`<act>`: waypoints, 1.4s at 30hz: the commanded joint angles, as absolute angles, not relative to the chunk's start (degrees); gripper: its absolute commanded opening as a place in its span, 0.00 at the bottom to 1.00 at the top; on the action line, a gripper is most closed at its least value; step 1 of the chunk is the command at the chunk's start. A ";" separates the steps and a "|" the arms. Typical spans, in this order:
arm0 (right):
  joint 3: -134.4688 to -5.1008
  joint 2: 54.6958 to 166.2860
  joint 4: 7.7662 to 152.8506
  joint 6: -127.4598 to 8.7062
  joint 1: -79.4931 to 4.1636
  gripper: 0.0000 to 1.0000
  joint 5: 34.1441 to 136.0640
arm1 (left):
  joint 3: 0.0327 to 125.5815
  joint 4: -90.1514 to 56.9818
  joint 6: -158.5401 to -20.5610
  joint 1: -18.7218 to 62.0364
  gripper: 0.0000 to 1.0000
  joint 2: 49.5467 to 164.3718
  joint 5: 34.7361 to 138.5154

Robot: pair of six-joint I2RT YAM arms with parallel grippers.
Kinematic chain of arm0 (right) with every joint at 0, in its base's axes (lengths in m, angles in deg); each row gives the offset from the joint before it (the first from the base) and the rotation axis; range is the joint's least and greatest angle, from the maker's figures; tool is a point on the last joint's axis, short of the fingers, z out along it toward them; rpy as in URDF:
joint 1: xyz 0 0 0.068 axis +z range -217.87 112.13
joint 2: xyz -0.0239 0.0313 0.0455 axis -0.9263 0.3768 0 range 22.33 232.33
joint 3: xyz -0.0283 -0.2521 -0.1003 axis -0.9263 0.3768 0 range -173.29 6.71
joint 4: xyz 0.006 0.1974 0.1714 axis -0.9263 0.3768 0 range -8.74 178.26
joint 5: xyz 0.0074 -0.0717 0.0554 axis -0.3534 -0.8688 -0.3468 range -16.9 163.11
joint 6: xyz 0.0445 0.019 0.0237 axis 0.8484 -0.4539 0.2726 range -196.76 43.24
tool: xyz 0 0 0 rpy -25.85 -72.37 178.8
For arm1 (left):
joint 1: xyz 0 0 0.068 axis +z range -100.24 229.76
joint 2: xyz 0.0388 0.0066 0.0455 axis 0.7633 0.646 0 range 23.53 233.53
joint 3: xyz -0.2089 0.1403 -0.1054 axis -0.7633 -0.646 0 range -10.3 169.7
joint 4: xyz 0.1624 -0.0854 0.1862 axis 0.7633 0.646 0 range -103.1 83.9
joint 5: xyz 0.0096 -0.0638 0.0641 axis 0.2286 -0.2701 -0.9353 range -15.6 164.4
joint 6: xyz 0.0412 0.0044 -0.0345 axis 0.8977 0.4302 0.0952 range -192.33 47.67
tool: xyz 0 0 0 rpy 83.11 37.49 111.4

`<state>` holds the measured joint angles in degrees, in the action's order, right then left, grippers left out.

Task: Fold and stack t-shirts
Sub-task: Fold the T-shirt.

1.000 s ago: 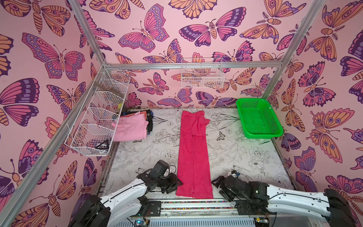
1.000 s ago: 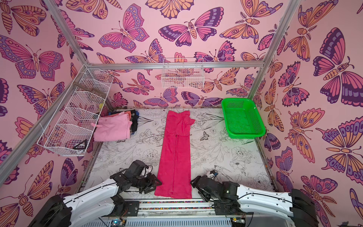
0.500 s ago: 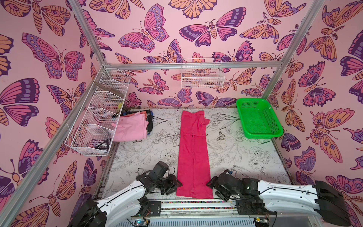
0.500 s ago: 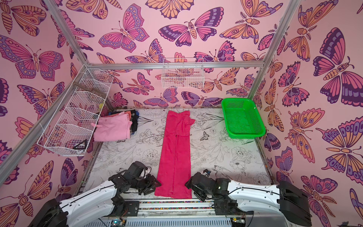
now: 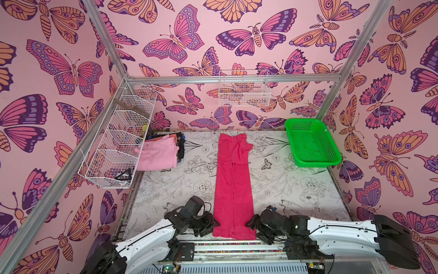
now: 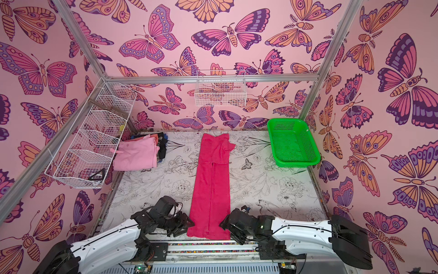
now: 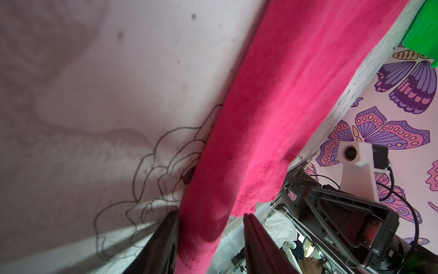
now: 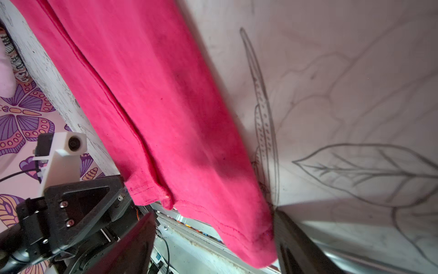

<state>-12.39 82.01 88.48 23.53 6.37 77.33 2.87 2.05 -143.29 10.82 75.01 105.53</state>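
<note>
Shirt: the crimson cloth t-shirt (image 5: 233,189), folded into a long narrow strip, lay flat down the middle of the flower-printed table (image 5: 180,189), its hem at the near edge between the two arms
Left gripper: the left gripper (image 5: 211,226) sat at the hem's left corner, fingers (image 7: 166,242) apart with the cloth edge between them, not pinched
Right gripper: the right gripper (image 5: 251,225) sat at the hem's right corner, fingers (image 8: 291,239) wide apart astride the cloth, a gap showing on one side
Stack: a light pink folded t-shirt (image 5: 157,155) topped the pile at the far left, well apart from the strip
Risk, layers: a shallow closing could catch only the top layer, so the side folds would fall open on lifting
Risk, timing: one corner gripped or raised ahead of the other could skew the strip
Risk, edge: a finger set too low might jam against the table instead of sliding under the hem
</note>
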 commanded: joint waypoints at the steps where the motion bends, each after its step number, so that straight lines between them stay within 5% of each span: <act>1: -9.01 86.13 97.13 23.62 7.43 0.81 79.52 | 2.45 5.08 -142.72 10.38 0.49 76.24 104.72; 12: -6.94 83.26 98.38 25.57 7.85 0.78 78.93 | 2.83 5.63 -142.82 10.12 0.49 76.07 104.63; 23: -6.04 83.26 97.96 26.20 7.82 0.52 78.95 | 4.82 6.03 -141.59 10.12 0.48 78.79 104.72; 42: -7.13 83.55 99.88 26.18 7.82 0.48 78.18 | 7.32 7.09 -141.17 8.57 0.47 81.27 105.60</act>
<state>-9.63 80.76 87.54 25.91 7.22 78.58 6.19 4.74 -142.33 9.29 79.98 105.86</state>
